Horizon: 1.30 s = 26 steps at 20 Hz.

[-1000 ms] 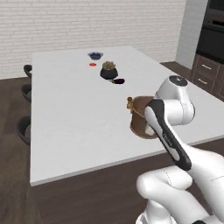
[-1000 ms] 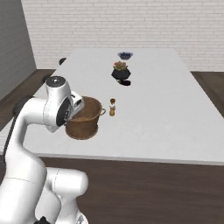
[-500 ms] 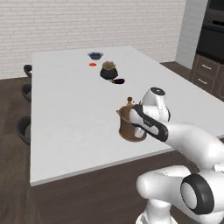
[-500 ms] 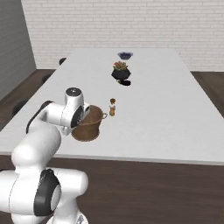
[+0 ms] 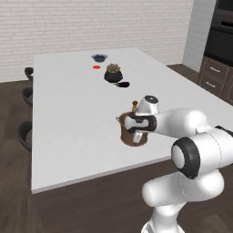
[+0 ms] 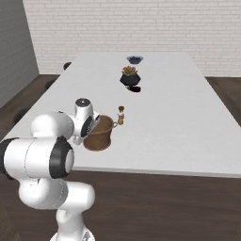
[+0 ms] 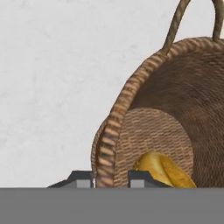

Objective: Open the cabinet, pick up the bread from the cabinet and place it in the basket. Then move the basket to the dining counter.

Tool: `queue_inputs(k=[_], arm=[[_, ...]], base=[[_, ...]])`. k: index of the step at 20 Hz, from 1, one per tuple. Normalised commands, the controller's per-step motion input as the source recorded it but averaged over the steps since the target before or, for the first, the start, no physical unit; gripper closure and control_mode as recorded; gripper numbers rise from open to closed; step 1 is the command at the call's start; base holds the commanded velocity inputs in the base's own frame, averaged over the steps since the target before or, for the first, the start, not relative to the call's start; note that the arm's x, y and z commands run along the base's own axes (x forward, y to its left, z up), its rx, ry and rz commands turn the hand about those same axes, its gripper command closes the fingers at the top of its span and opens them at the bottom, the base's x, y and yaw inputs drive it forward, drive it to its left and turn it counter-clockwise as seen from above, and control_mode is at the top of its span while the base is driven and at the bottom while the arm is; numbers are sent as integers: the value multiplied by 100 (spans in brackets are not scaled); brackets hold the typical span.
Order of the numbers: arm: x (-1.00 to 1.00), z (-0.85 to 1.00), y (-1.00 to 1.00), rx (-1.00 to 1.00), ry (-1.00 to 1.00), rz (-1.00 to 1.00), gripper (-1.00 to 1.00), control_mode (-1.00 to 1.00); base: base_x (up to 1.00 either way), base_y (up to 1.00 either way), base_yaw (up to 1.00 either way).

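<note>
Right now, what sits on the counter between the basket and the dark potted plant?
In the right base view, a small brown shaker bottle stands just beyond the basket, and a small dark object lies beside the potted plant. Otherwise bare white dining counter.

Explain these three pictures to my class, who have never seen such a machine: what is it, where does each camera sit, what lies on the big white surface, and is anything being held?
Everything here is computer-rendered. The machine is a white robot arm with dark joints, ending in a two-finger gripper. Two pictures come from cameras on its base, behind it to the left and to the right, showing the same scene from two sides. The third comes from a camera on the hand, looking along the fingers.

The surface is a large white-topped dining counter. On it stands a small round brown woven basket with side handles. In the hand view the two dark fingertips sit either side of its rim, so the gripper appears to be clamped on it. Inside lies a small golden-orange bread bun.

Further along the counter are a small brown shaker, a dark potted plant and a dark bowl.
</note>
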Motion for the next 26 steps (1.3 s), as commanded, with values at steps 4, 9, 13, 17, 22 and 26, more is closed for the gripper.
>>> queue_inputs(k=[4, 9, 13, 17, 22, 26], arm=[[2, -1, 0, 0, 1, 0, -100, -100], [0, 52, 0, 0, 0, 0, -100, -100], [-13, 98, 0, 0, 0, 0, -100, -100], [-44, 100, 21, -2, 1, 0, -100, -100], [-75, 88, 69, -8, -1, 0, -100, -100], [-100, 50, 95, -12, -8, 0, -100, -100]], base=[[0, 0, 0], [0, 0, 0], [0, 0, 0], [0, 0, 0], [0, 0, 0], [0, 0, 0]])
